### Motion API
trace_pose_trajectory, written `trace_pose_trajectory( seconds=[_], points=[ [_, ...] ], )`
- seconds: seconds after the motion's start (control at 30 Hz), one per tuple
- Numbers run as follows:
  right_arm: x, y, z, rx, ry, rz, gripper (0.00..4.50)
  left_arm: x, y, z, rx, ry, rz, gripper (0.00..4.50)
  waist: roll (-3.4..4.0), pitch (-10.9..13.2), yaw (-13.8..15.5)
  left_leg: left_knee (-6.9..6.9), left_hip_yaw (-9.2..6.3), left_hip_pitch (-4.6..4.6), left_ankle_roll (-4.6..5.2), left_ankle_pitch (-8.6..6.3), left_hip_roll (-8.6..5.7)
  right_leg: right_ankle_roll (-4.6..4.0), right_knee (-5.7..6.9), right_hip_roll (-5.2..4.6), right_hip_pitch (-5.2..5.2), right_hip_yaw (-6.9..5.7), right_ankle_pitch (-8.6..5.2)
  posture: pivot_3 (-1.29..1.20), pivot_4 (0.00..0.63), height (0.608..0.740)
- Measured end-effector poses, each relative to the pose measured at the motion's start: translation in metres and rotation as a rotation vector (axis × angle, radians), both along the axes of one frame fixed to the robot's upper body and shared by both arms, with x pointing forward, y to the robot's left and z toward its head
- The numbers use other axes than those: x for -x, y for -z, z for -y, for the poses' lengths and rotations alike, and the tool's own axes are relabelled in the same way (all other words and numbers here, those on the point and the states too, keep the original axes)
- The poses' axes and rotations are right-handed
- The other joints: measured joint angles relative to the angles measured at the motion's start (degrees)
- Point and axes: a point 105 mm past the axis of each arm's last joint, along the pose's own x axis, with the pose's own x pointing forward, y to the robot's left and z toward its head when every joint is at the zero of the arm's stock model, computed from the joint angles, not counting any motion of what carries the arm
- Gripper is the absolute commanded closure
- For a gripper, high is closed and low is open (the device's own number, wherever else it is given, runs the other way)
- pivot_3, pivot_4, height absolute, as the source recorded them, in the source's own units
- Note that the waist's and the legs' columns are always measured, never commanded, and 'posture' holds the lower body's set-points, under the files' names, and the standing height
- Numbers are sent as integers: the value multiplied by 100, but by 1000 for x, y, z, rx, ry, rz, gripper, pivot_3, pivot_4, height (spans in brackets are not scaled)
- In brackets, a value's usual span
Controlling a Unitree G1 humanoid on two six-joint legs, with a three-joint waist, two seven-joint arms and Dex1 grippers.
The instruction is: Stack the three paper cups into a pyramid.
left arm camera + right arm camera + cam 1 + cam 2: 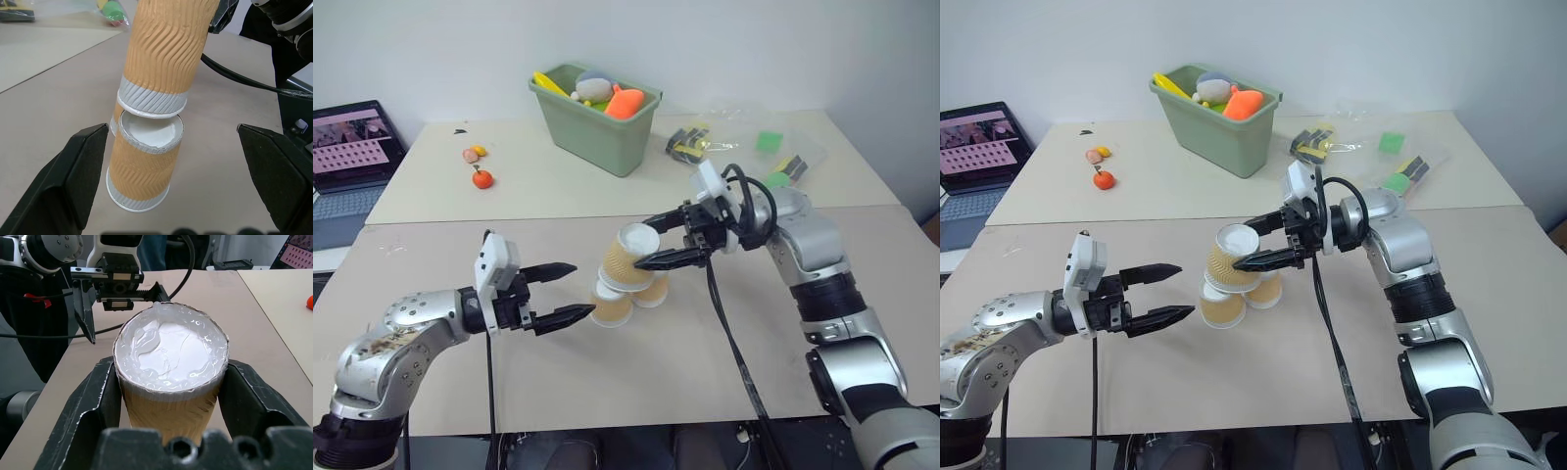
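Three paper cups sit in the middle of the worktop [440,323]. Two of them stand upside down, side by side and touching: the near cup [610,302] and the far cup [653,288]. The top cup [628,258] is also upside down, with its white round base facing up. It sits above the two others, and its rim looks to rest on the near cup's base.

The right gripper [658,243] reaches in from the right. Its black fingers are clenched on the top cup, one on each side.

The left gripper [570,292] is just beside the near cup, on its left. Its two fingers are spread wide apart and hold nothing. In the left wrist view the near cup [144,166] stands between the two fingers [63,181] without touching them.

Farther back on the worktop is a green bin [597,122] with toys in it. A small orange fruit [482,178] lies to its left, and a laptop [352,147] stands at the left edge.
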Motion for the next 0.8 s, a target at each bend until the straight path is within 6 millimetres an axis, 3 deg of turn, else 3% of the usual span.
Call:
trace_pose_trajectory(
  seconds=[0.27, 0.33, 0.4, 0.63, 0.8],
  points=[
    [-2, 0, 1, 8, -1, 7, 1884, 0, 0, 0, 3, -1, 0, 0, 0, 0, -46, 0, 0, 0, -1, 1, 0, 0, 1, 0, 0, 0, 0, 0, 150, 740],
    [-3, -1, 1, 10, 3, 12, 922, 0, 0, 0, 3, -2, 0, 0, 0, 0, -55, 0, 0, 0, -1, 1, 0, 0, 1, -1, 0, 0, 0, 0, 150, 740],
    [-5, -1, 2, 14, 16, 15, 309, 0, 0, 0, 3, -3, 0, 0, 0, 0, -64, 0, 0, 0, -1, 1, 0, 0, 1, 0, 0, 0, 0, 0, 150, 740],
    [-5, -2, 5, 3, 20, -44, 309, -1, -1, 1, 10, -4, 3, 0, 0, 0, -81, 0, 0, -3, -1, 1, 0, 0, 0, -1, -2, 1, 0, 0, 150, 740],
    [-7, -19, 11, -8, 37, -29, 309, -2, -2, 5, 26, 9, 7, 0, 0, 0, -82, 0, 0, -3, -1, 1, 0, 0, 1, 0, -3, 1, 1, 0, 150, 740]
  ],
)
